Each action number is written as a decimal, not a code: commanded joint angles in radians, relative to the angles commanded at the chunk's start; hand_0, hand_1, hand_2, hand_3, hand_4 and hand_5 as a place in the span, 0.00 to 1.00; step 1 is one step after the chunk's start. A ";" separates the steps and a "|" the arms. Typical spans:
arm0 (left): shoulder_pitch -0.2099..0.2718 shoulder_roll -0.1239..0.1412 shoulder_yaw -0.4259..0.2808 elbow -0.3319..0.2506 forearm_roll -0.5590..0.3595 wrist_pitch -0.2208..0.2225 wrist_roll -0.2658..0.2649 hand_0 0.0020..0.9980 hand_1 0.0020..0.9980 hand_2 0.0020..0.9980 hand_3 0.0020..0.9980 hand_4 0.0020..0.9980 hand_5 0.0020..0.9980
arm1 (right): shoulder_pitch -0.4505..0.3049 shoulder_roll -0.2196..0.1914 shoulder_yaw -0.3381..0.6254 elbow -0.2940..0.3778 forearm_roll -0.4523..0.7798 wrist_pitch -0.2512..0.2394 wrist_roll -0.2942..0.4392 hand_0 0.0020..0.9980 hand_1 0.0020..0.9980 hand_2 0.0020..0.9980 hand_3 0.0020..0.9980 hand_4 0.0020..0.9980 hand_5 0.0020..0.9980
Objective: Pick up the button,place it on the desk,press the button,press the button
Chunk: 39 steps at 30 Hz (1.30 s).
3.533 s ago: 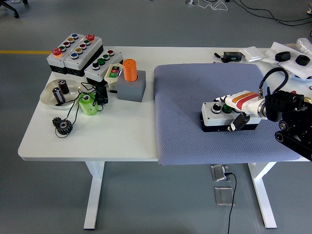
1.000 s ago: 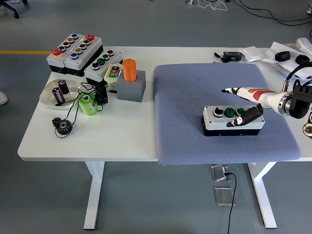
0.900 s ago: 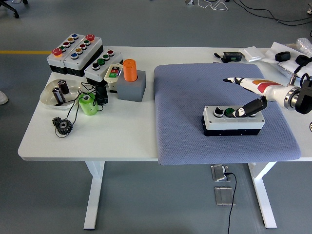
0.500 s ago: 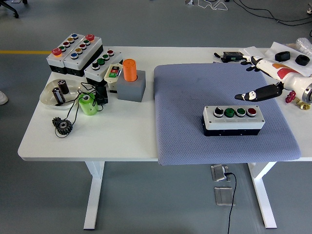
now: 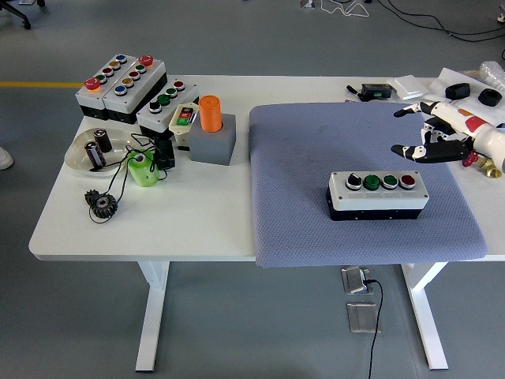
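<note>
The right hand [image 5: 450, 133] is pulling away from the four-button control box [image 5: 378, 193], lifting off its top and retreating toward the right edge of the frame, fingers [image 5: 410, 150] closing. The box's buttons, covered earlier, are showing uncovered now.

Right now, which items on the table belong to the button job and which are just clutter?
In the job:
- white four-button control box with black base, on the grey-blue fabric mat
- right hand, fingers closing, holding nothing, off the box

Lying about:
- four other button boxes at far left
- orange cylinder in grey block
- white dish
- green cylinder
- black gear
</note>
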<state>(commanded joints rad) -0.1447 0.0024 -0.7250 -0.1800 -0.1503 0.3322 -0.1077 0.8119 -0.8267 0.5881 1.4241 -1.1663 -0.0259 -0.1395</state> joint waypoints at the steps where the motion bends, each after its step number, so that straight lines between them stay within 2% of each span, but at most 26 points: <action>1: -0.001 0.000 0.001 0.000 -0.003 -0.001 -0.001 0.66 0.70 0.73 0.50 0.32 0.95 | -0.001 0.000 0.001 -0.001 0.000 0.007 -0.009 0.11 0.00 0.10 0.79 0.75 0.42; 18: -0.006 -0.001 -0.010 0.000 0.009 0.002 0.004 0.66 0.70 0.73 0.50 0.32 0.95 | -0.013 0.003 0.000 -0.023 -0.007 0.061 -0.074 0.10 0.00 0.07 0.78 0.71 0.46; 39: -0.009 -0.001 -0.010 0.000 0.006 0.001 0.003 0.66 0.70 0.73 0.50 0.32 0.95 | -0.015 -0.002 -0.004 -0.022 0.002 0.081 -0.103 0.10 0.00 0.07 0.78 0.69 0.50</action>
<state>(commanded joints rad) -0.1533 0.0010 -0.7350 -0.1800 -0.1438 0.3336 -0.1050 0.7965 -0.8284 0.5845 1.4025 -1.1639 0.0546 -0.2420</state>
